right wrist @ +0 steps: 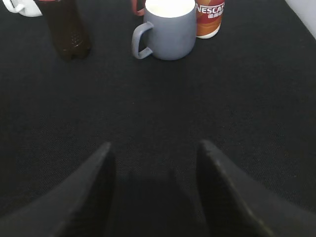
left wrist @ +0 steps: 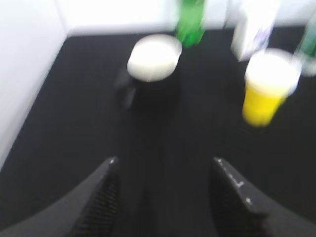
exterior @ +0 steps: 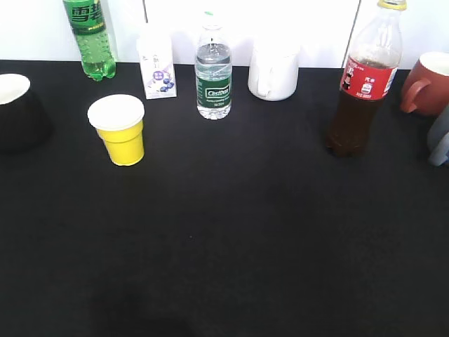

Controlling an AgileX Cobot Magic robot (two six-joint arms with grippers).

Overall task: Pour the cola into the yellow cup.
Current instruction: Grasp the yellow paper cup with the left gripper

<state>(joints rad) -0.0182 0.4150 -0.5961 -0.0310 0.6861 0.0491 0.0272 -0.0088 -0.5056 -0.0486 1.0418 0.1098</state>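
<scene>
Dark brown cola (exterior: pixel 359 98) fills the lower part of its clear bottle, red label and yellow cap, standing upright at the right rear of my black worktop (exterior: pixel 231 232). Well apart to the left sits the yellow cup (exterior: pixel 121 131), upright, white inside. Between them along the back I see a green-labelled water bottle (exterior: pixel 213 74) and a white mug (exterior: pixel 274 71); a green soda bottle (exterior: pixel 90 38) and a small carton (exterior: pixel 158 69) stand behind the cup. My left claw (left wrist: pixel 165 195) hangs with fingers apart, holding nothing. My right claw (right wrist: pixel 155 190) is likewise spread and empty, facing a grey-blue mug (right wrist: pixel 168 30).
</scene>
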